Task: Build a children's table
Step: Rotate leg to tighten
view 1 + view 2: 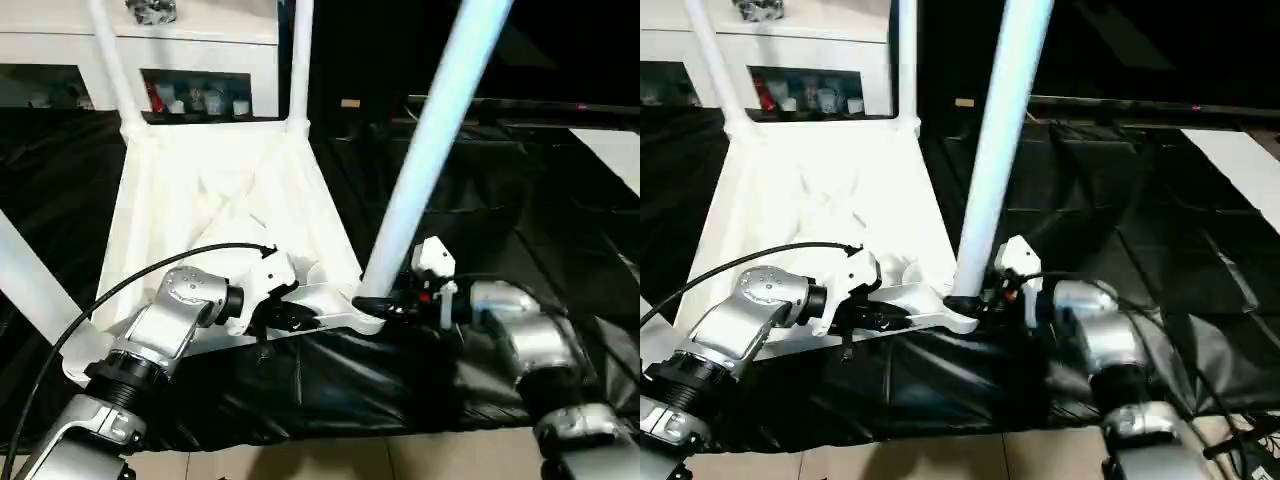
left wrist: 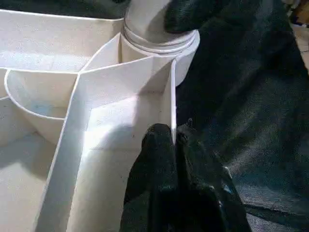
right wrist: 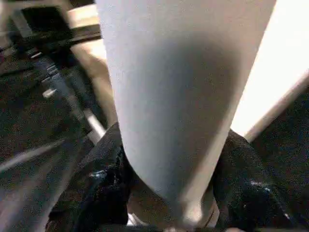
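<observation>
The white table top [image 1: 210, 200] lies upside down on a black cloth, ribbed underside up. Two legs stand in its far corner sockets, one on the left [image 1: 112, 60] and one on the right [image 1: 300, 60]. A third leg [image 1: 28, 280] leans at the near left. The near right leg [image 1: 430, 150] rises from its round corner socket [image 2: 161, 46]. My left gripper [image 1: 298, 318] is shut on the thin near rim wall [image 2: 172, 104], close to that socket. My right gripper [image 1: 378, 305] is shut on the near right leg's base, one finger [image 3: 104, 169] on each side.
A white cabinet [image 1: 215, 45] with glass doors and small items stands behind the table top. The black cloth [image 1: 520, 210] spreads to the right, a white panel [image 1: 612, 150] beyond it. Pale floor tiles [image 1: 330, 458] run along the near edge. A black cable [image 1: 100, 298] arcs over my left forearm.
</observation>
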### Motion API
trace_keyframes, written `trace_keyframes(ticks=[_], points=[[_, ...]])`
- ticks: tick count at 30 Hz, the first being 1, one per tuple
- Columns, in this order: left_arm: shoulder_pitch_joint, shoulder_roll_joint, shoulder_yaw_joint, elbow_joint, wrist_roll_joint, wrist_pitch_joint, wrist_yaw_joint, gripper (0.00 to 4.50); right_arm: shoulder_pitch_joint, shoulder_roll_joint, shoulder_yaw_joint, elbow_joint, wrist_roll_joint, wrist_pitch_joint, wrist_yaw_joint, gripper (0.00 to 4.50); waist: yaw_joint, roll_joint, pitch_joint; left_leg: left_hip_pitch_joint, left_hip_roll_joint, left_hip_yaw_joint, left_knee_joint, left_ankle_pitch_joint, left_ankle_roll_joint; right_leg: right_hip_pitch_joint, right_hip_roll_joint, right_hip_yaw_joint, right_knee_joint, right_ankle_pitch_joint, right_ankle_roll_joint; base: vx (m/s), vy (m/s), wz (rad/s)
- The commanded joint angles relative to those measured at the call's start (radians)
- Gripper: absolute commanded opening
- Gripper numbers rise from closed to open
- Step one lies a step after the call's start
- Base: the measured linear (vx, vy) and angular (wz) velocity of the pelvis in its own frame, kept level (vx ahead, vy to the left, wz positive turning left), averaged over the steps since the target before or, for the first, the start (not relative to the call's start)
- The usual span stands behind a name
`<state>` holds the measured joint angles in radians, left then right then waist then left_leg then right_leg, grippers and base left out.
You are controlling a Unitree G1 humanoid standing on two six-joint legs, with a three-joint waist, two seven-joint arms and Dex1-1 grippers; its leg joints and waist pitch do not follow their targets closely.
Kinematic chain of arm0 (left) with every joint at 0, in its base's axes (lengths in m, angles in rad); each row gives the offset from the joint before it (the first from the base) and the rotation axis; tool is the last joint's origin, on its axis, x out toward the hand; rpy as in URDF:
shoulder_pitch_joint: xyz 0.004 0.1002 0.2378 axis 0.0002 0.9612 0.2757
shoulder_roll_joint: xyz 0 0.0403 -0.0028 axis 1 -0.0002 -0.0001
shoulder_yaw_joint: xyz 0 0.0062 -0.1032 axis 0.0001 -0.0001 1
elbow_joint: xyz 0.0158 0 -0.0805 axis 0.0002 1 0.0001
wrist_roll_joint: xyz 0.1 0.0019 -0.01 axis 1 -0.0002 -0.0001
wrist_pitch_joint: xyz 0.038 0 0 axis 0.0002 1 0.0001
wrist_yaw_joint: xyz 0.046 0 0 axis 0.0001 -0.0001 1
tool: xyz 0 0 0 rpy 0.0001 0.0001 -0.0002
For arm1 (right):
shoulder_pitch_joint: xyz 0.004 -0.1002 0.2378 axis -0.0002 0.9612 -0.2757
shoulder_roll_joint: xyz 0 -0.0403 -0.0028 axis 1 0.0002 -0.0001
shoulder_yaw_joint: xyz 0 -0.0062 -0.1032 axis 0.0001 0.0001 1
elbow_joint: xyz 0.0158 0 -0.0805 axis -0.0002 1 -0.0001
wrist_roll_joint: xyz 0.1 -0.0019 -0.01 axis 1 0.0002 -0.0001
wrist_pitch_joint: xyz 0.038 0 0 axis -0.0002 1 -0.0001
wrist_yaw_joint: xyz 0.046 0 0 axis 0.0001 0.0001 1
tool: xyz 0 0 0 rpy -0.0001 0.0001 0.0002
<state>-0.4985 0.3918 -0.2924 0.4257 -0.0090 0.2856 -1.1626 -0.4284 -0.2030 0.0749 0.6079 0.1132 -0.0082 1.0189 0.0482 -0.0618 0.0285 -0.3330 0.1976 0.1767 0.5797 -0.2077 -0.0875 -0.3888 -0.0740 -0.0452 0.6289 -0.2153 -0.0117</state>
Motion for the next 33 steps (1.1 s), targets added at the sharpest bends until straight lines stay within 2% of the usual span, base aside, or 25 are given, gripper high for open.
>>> trace_keyframes(ticks=[1,2,3,5,6,9,11,12,13,14,15,17,19,20,21,22,23,24,26,27,28,29,30,31,33], points=[[-0.004,-0.043,-0.026,0.044,0.025,0.012,0.073,0.0,0.035,0.069,0.048,0.014,-0.044,0.042,-0.11,1.98,0.004,0.006,-0.016,0.001,0.034,-0.017,-0.085,-0.334,0.0,0.021,-0.071,0.043,-0.118,-0.494,-0.135,0.0,0.0,0.0],[-0.012,-0.054,-0.027,0.049,0.027,0.011,0.086,0.0,0.048,0.097,0.038,0.004,-0.053,0.058,-0.18,1.98,0.001,0.005,-0.014,0.004,0.032,-0.02,-0.085,-0.359,-0.006,0.017,-0.072,0.042,-0.123,-0.555,-0.116,-0.051,-0.002,-0.02],[-0.019,-0.065,-0.029,0.053,0.032,0.01,0.098,0.0,0.06,0.127,0.029,-0.007,-0.06,0.07,-0.247,1.98,0.0,0.005,-0.013,0.006,0.03,-0.025,-0.086,-0.383,-0.014,0.012,-0.075,0.042,-0.135,-0.643,-0.072,-0.051,-0.002,-0.02],[-0.031,-0.094,-0.038,0.054,0.041,0.012,0.125,0.0,0.072,0.206,0.001,-0.015,-0.067,0.117,-0.404,1.97,-0.006,0.004,-0.014,0.003,0.028,-0.036,-0.093,-0.4,-0.025,0.013,-0.079,0.037,-0.143,-0.711,-0.033,-0.055,0.005,-0.09],[-0.033,-0.105,-0.042,0.05,0.044,0.013,0.134,0.0,0.069,0.23,0.0,-0.009,-0.078,0.12,-0.454,1.96,-0.007,0.008,-0.014,0.003,0.028,-0.04,-0.096,-0.408,-0.029,0.015,-0.079,0.034,-0.146,-0.716,-0.027,-0.058,0.01,-0.12],[-0.034,-0.162,-0.061,0.031,0.048,0.024,0.165,0.0,0.042,0.333,-0.008,0.041,-0.109,0.147,-0.662,1.96,-0.024,0.027,-0.02,-0.009,0.033,-0.054,-0.116,-0.417,-0.051,0.033,-0.078,0.015,-0.142,-0.571,-0.06,-0.05,0.035,-0.19],[-0.032,-0.192,-0.066,0.031,0.048,0.027,0.185,0.0,0.031,0.371,-0.002,0.049,-0.111,0.143,-0.703,1.96,-0.029,0.03,-0.019,-0.008,0.035,-0.057,-0.12,-0.455,-0.056,0.034,-0.075,0.011,-0.142,-0.499,-0.078,-0.022,0.025,-0.11],[-0.032,-0.192,-0.066,0.031,0.048,0.027,0.185,0.0,0.031,0.371,-0.002,0.049,-0.111,0.143,-0.703,1.96,-0.028,0.029,-0.018,-0.005,0.035,-0.056,-0.119,-0.467,-0.057,0.03,-0.074,0.012,-0.142,-0.487,-0.085,0.0,0.0,0.0],[-0.03,-0.207,-0.069,0.033,0.052,0.026,0.199,0.0,0.032,0.396,0.013,0.037,-0.12,0.129,-0.708,1.96,-0.027,0.029,-0.013,0.01,0.031,-0.053,-0.115,-0.522,-0.049,0.014,-0.072,0.017,-0.149,-0.512,-0.089,0.0,0.0,0.0],[-0.03,-0.207,-0.069,0.033,0.052,0.026,0.199,0.0,0.032,0.396,0.013,0.037,-0.12,0.129,-0.708,2.31,-0.027,0.028,-0.013,0.011,0.03,-0.052,-0.114,-0.529,-0.047,0.014,-0.073,0.019,-0.151,-0.521,-0.088,0.0,0.0,0.0],[-0.027,-0.209,-0.07,0.041,0.058,0.02,0.205,0.0,0.034,0.388,0.019,0.022,-0.145,0.086,-0.725,2.31,-0.025,0.029,-0.013,0.01,0.03,-0.052,-0.114,-0.524,-0.04,0.015,-0.075,0.021,-0.152,-0.524,-0.086,0.0,0.0,0.0],[-0.024,-0.203,-0.069,0.044,0.062,0.017,0.206,0.0,0.031,0.375,0.003,0.017,-0.146,0.061,-0.738,2.68,-0.024,0.027,-0.013,0.011,0.031,-0.051,-0.114,-0.517,-0.036,0.014,-0.076,0.023,-0.153,-0.516,-0.087,0.0,0.0,0.0],[-0.02,-0.179,-0.066,0.046,0.071,0.012,0.196,0.0,0.016,0.323,-0.018,0.019,-0.155,0.019,-0.742,2.84,-0.019,0.027,-0.015,0.013,0.033,-0.043,-0.112,-0.48,-0.028,0.012,-0.076,0.03,-0.146,-0.447,-0.113,0.0,0.0,0.0],[-0.017,-0.164,-0.062,0.045,0.075,0.008,0.189,0.0,0.009,0.298,-0.037,0.021,-0.135,0.011,-0.716,2.84,-0.018,0.023,-0.016,0.014,0.033,-0.04,-0.111,-0.468,-0.024,0.012,-0.075,0.031,-0.144,-0.427,-0.118,0.0,0.0,0.0],[-0.016,-0.156,-0.06,0.044,0.078,0.006,0.185,0.0,0.004,0.284,-0.049,0.023,-0.121,0.008,-0.701,3.02,-0.012,0.021,-0.019,0.016,0.033,-0.033,-0.108,-0.433,-0.015,0.014,-0.074,0.035,-0.138,-0.375,-0.136,0.0,0.0,0.0],[-0.006,-0.124,-0.057,0.039,0.08,-0.014,0.157,0.0,-0.002,0.232,-0.062,0.015,-0.089,0.0,-0.615,3.09,-0.007,0.014,-0.022,0.012,0.031,-0.023,-0.103,-0.371,0.003,0.018,-0.072,0.039,-0.13,-0.313,-0.155,0.0,0.0,0.0],[-0.006,-0.124,-0.057,0.039,0.08,-0.014,0.157,0.0,-0.002,0.232,-0.062,0.015,-0.089,0.0,-0.615,3.09,-0.007,0.014,-0.022,0.012,0.031,-0.023,-0.103,-0.371,0.003,0.018,-0.072,0.039,-0.13,-0.313,-0.155,0.0,0.0,0.0],[-0.002,-0.113,-0.058,0.037,0.08,-0.023,0.146,0.0,-0.003,0.212,-0.061,0.011,-0.084,-0.003,-0.583,3.15,0.0,0.015,-0.023,0.013,0.035,-0.012,-0.097,-0.313,0.03,0.017,-0.071,0.043,-0.125,-0.283,-0.17,0.0,0.0,0.0],[0.007,-0.085,-0.058,0.027,0.074,-0.036,0.111,0.0,-0.003,0.163,-0.051,-0.002,-0.081,-0.01,-0.504,3.42,0.003,0.012,-0.027,0.005,0.033,-0.007,-0.093,-0.266,0.041,0.021,-0.068,0.046,-0.119,-0.267,-0.179,0.068,-0.04,0.1],[0.012,-0.069,-0.056,0.021,0.063,-0.052,0.077,0.0,0.001,0.138,-0.044,-0.013,-0.07,-0.005,-0.446,3.51,0.006,0.009,-0.034,-0.007,0.033,-0.008,-0.09,-0.196,0.048,0.033,-0.068,0.043,-0.108,-0.205,-0.189,0.068,-0.038,0.05],[0.015,-0.049,-0.055,0.017,0.051,-0.092,0.033,0.0,0.008,0.104,-0.034,-0.031,-0.048,0.001,-0.349,3.51,0.01,0.011,-0.041,-0.01,0.032,-0.005,-0.081,-0.111,0.063,0.038,-0.066,0.043,-0.093,-0.084,-0.21,0.07,-0.035,-0.01],[0.015,-0.043,-0.056,0.018,0.05,-0.11,0.02,0.0,0.011,0.093,-0.029,-0.038,-0.039,0.001,-0.312,3.51,0.012,0.007,-0.042,-0.018,0.025,-0.002,-0.072,-0.041,0.091,0.043,-0.061,0.044,-0.079,0.037,-0.227,0.069,-0.029,-0.01],[0.015,-0.043,-0.056,0.018,0.05,-0.11,0.02,0.0,0.011,0.093,-0.029,-0.038,-0.039,0.001,-0.312,3.51,0.014,0.009,-0.043,-0.016,0.025,0.0,-0.069,-0.021,0.102,0.04,-0.061,0.045,-0.074,0.08,-0.239,0.069,-0.029,-0.01],[0.012,-0.024,-0.06,0.021,0.045,-0.143,-0.022,0.0,0.022,0.06,-0.007,-0.063,-0.014,0.009,-0.211,3.51,0.017,0.008,-0.042,-0.017,0.024,0.001,-0.065,-0.014,0.121,0.042,-0.061,0.045,-0.07,0.122,-0.256,0.0,0.0,0.0],[0.009,-0.01,-0.062,0.028,0.042,-0.169,-0.049,0.0,0.029,0.033,0.012,-0.079,0.001,0.015,-0.138,3.51,0.021,0.007,-0.041,-0.015,0.025,0.002,-0.062,-0.027,0.139,0.041,-0.06,0.044,-0.068,0.131,-0.265,0.0,0.0,0.0]])
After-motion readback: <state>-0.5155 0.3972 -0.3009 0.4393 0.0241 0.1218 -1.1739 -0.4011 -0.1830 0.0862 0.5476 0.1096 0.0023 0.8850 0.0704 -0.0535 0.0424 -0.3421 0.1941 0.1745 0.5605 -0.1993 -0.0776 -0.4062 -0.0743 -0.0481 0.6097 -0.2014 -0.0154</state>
